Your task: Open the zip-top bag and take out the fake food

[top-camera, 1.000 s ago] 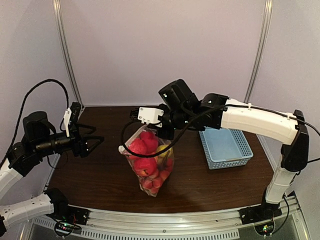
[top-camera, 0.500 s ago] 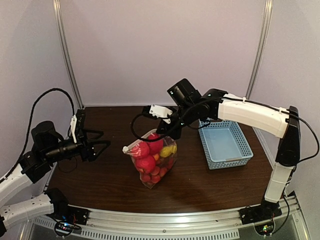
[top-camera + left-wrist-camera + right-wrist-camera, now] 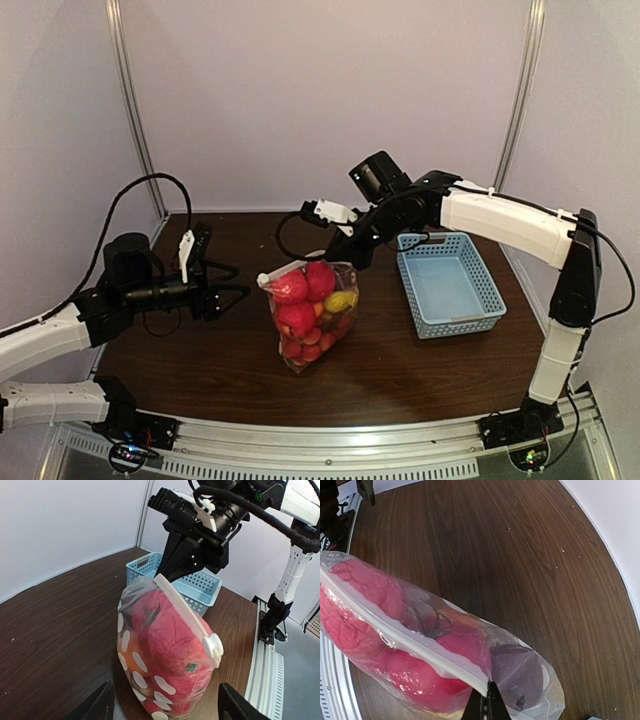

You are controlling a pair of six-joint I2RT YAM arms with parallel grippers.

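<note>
The right gripper is closed tight, its two dark fingertips pinched together on one end of the white zip strip of the zip-top bag; in the overhead view this right gripper comes down on the bag's far right top corner, and the arm behind it reaches back over the right side of the tabletop. From that pinch the zip strip runs along the rim toward the left arm to a small white slider tab at the opposite end; the strip looks closed along the length that shows.

The zip-top bag stands about the middle of the tabletop, its bottom on the dark wood toward the near edge, its top held up; white polka dots show on the clear plastic. The fake food is all inside it: mostly red fruits, one yellow piece near the top right, a dark purple one under the pinched corner.

The left gripper has its fingers spread wide and holds nothing; it sits level, near the left edge of the tabletop, pointing at the slider end of the bag and just short of it; whether it touches the tab is not clear.

A light-blue basket sits by the right edge of the tabletop, beside the bag.
</note>
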